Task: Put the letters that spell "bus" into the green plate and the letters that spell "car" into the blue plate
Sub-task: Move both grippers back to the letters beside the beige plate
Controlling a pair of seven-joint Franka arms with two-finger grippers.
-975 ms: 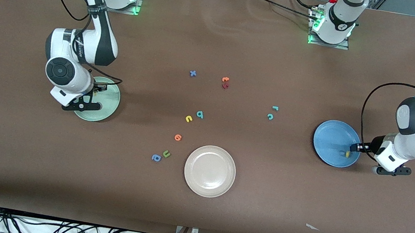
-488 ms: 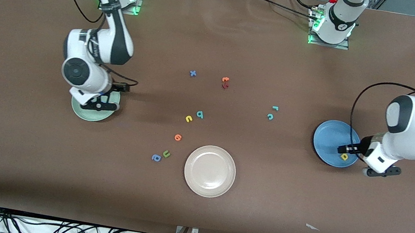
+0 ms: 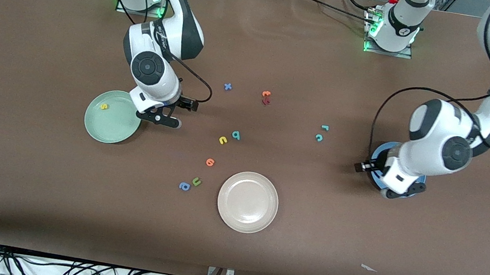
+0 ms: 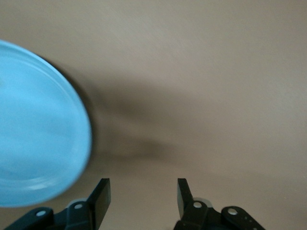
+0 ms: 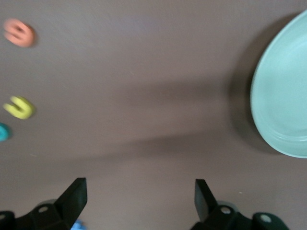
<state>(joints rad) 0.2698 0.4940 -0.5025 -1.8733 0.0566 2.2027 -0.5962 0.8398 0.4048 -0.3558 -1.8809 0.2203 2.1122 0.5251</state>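
Since the earlier frames both claws have been carried off their plates, the released right claw (image 3: 181, 112) toward the yellow "u" (image 3: 223, 140), the parted, empty left claw (image 3: 359, 167) toward the teal "c" (image 3: 319, 138), each awaiting a descent.

We worked in a robotics lab: two white arms bolted to a brown worktop (image 3: 25, 202), green-lit bases (image 3: 389, 38), loose cables (image 3: 63, 270) along its edge.
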